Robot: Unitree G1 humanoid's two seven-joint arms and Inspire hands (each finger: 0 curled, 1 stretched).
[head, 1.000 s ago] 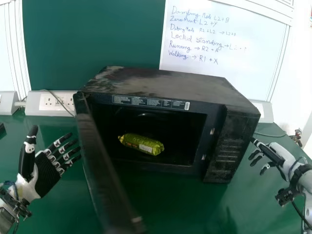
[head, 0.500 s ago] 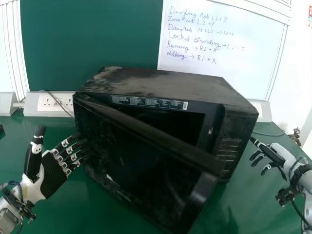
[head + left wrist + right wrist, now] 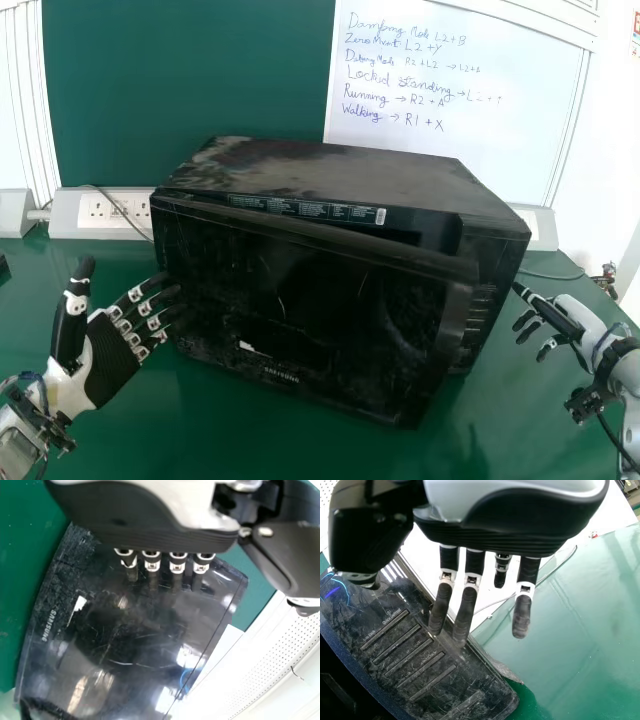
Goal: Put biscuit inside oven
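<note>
The black oven (image 3: 330,165) stands mid-table, its door (image 3: 310,310) swung nearly closed, with a gap along the right side. The biscuit is hidden behind the door. My left hand (image 3: 108,360) is at the door's left end, fingers straight and fingertips at its surface. In the left wrist view, the left hand (image 3: 145,535) is over the glossy door (image 3: 135,630). My right hand (image 3: 548,318) is just right of the oven, fingers relaxed. In the right wrist view, the right hand (image 3: 510,535) hangs beside the oven's button panel (image 3: 415,655).
Green table (image 3: 520,420) surrounds the oven. Behind it are wall sockets (image 3: 118,210), a green board (image 3: 190,90) and a whiteboard (image 3: 450,110) with writing. A cable runs along the table's back right.
The oven door has swung from wide open to nearly closed, covering the green biscuit pack that showed inside. My left hand moved slightly right towards the door; my right hand stayed put.
</note>
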